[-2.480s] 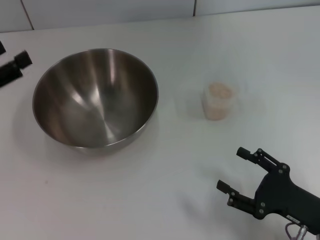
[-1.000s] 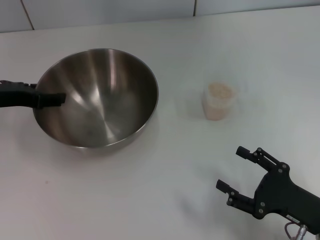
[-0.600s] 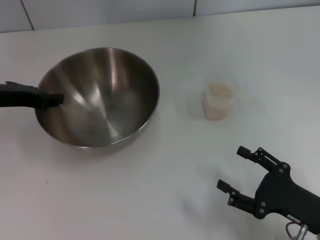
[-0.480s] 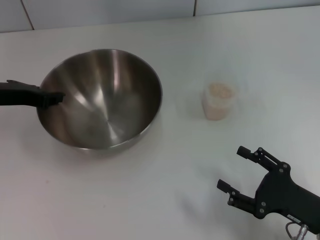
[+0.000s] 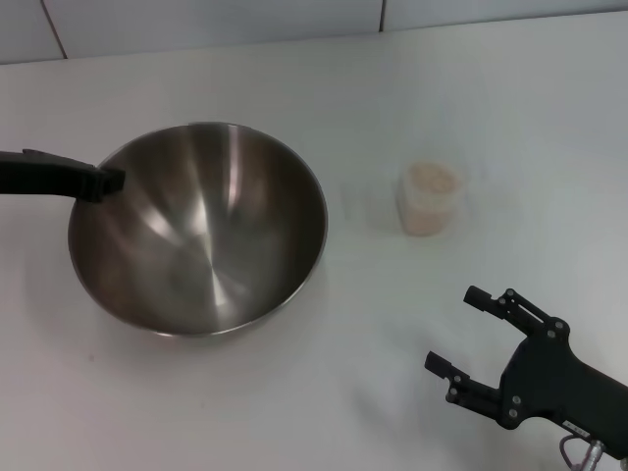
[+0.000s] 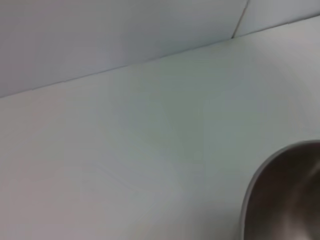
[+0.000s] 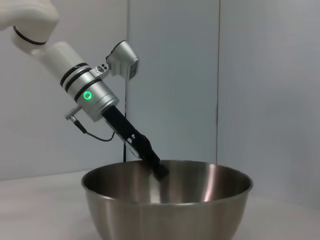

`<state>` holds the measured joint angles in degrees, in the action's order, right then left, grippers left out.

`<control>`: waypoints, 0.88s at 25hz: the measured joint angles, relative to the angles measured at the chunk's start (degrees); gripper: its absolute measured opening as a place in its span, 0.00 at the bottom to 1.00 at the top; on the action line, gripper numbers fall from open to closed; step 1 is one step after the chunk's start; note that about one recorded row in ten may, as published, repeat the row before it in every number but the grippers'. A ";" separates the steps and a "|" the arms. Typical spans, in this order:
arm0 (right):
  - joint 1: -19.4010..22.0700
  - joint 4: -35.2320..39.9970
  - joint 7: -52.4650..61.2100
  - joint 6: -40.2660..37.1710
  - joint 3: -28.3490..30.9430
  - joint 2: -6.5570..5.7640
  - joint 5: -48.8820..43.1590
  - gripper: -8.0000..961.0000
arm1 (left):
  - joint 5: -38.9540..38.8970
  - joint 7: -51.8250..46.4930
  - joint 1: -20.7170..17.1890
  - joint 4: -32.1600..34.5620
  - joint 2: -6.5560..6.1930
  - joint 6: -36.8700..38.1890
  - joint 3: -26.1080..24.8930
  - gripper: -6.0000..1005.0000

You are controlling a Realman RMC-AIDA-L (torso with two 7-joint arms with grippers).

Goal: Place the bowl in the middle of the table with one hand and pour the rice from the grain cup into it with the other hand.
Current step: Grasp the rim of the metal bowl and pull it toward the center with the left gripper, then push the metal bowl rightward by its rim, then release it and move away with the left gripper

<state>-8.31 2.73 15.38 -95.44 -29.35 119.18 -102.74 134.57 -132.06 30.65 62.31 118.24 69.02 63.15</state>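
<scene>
The steel bowl (image 5: 196, 240) sits left of the middle of the white table (image 5: 294, 392). My left gripper (image 5: 103, 182) reaches in from the left and is shut on the bowl's left rim. The right wrist view shows the bowl (image 7: 165, 210) with the left gripper (image 7: 159, 170) at its rim. Part of the rim shows in the left wrist view (image 6: 252, 190). The clear grain cup (image 5: 429, 201) stands upright to the right of the bowl, with rice (image 5: 433, 178) inside. My right gripper (image 5: 453, 329) is open and empty near the front right, well short of the cup.
A grey wall (image 5: 196, 20) runs along the table's far edge. The left arm (image 7: 95, 95) slopes down to the bowl in the right wrist view. Bare tabletop lies between bowl and cup and in front of the bowl.
My left gripper came in from the left and took hold of the bowl's rim. The bowl has moved toward the front and slightly right. The right arm and the cup have not moved.
</scene>
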 joint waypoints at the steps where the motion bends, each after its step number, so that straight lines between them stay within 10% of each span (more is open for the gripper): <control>1: 0.00 0.00 0.00 0.00 0.00 0.00 0.00 0.86 | -0.05 0.16 0.45 -0.40 -0.04 0.58 -1.07 0.07; 22: -0.21 0.00 0.00 -1.19 0.00 -0.07 0.00 0.86 | -1.81 5.88 11.38 -14.25 0.32 -3.52 -3.30 0.10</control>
<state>-8.53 2.73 15.38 -96.64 -29.35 119.11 -102.74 132.76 -126.19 42.02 48.07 118.57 65.50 59.86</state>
